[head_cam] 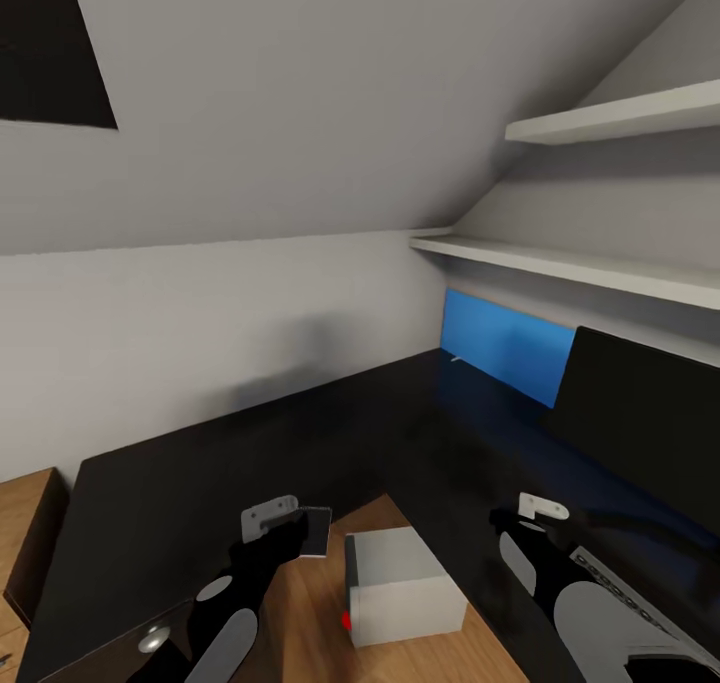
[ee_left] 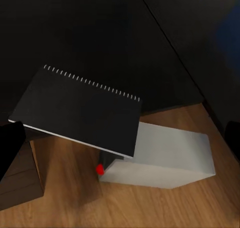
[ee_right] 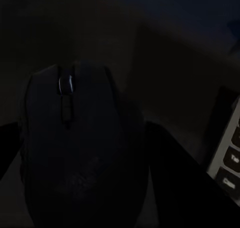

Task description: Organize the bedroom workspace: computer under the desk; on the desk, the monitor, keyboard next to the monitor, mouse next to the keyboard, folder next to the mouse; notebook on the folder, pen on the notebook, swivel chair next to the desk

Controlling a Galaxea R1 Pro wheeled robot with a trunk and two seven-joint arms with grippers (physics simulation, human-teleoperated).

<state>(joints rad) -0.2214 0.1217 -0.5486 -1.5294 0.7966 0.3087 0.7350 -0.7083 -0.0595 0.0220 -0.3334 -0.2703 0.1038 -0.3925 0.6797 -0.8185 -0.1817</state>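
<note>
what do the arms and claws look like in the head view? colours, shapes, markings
Both arms are glossy black with rounded light-grey oval panels along the forearms. The left arm also carries a small round silver disc lower down. Each ends in a light-grey bracket with small dark holes ahead of the black claw: left claw, right claw. No cables or lettering can be made out.

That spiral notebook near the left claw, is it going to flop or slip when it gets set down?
The notebook probably stays stiff: in the left wrist view its black cover lies flat and straight-edged at the edge of the desk. It looks thin, so likely light. The cover looks smooth, so it might slide a little on the glossy desk.
</note>
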